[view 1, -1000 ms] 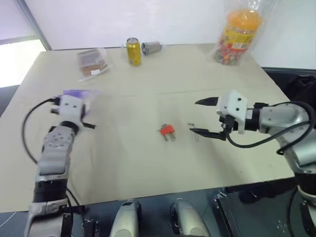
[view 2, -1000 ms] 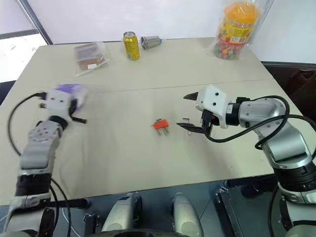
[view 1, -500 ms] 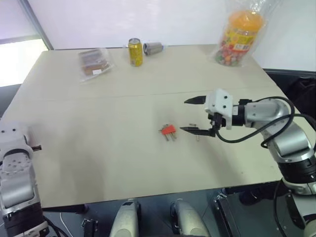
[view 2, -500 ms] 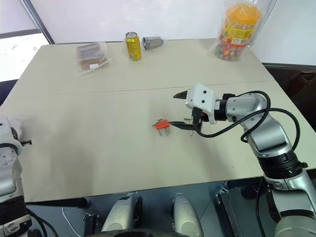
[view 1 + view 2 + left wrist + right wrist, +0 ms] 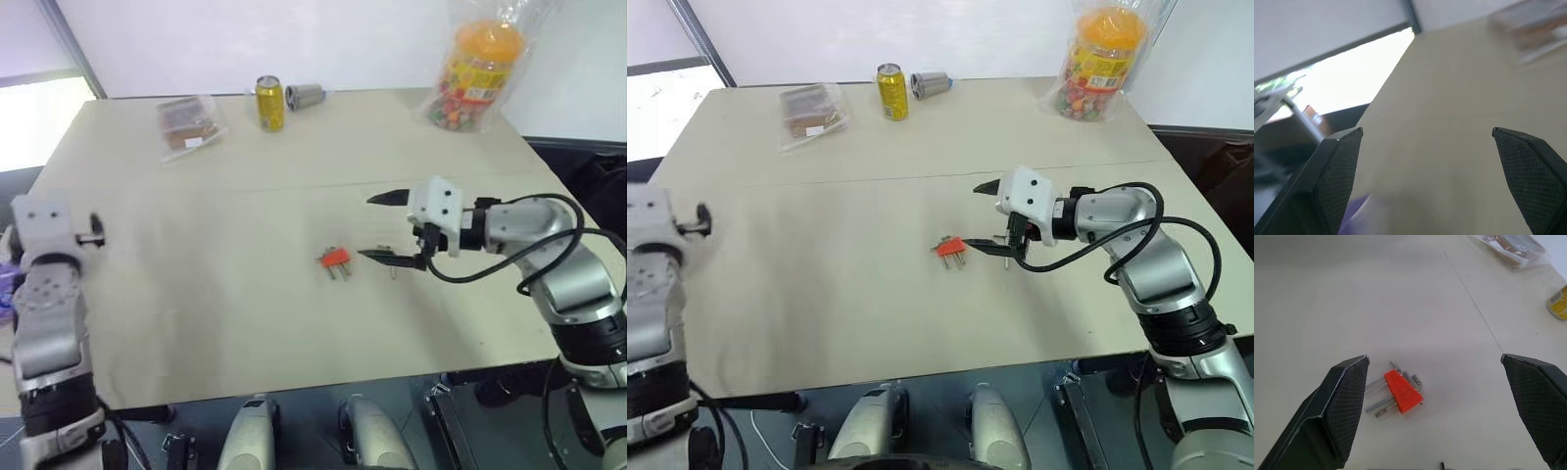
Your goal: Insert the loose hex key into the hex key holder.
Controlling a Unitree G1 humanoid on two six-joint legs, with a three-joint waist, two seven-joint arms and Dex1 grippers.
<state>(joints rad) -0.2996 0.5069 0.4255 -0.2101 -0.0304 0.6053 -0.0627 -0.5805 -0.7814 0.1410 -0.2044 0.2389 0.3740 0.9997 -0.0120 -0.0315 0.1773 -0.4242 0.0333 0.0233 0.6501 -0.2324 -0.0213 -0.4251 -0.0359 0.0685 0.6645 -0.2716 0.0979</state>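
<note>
The loose hex key [image 5: 391, 266] lies flat on the table [image 5: 245, 294], just right of the hex key holder [image 5: 334, 258] and right by the lower fingertip of the right gripper [image 5: 380, 227]. It looks light, stiff and smooth: a thin metal rod likely to slide or roll under a pinch, so I would take it across the long leg near the bend. The holder, a small orange-red block with short keys sticking out toward the near side, also looks light and may skid when pushed. The right gripper stands wide open and empty above them. The left gripper [image 5: 1430, 166] is spread wide, holding nothing, over the table's left edge. A yellow can [image 5: 266, 103] stands far off.
</note>
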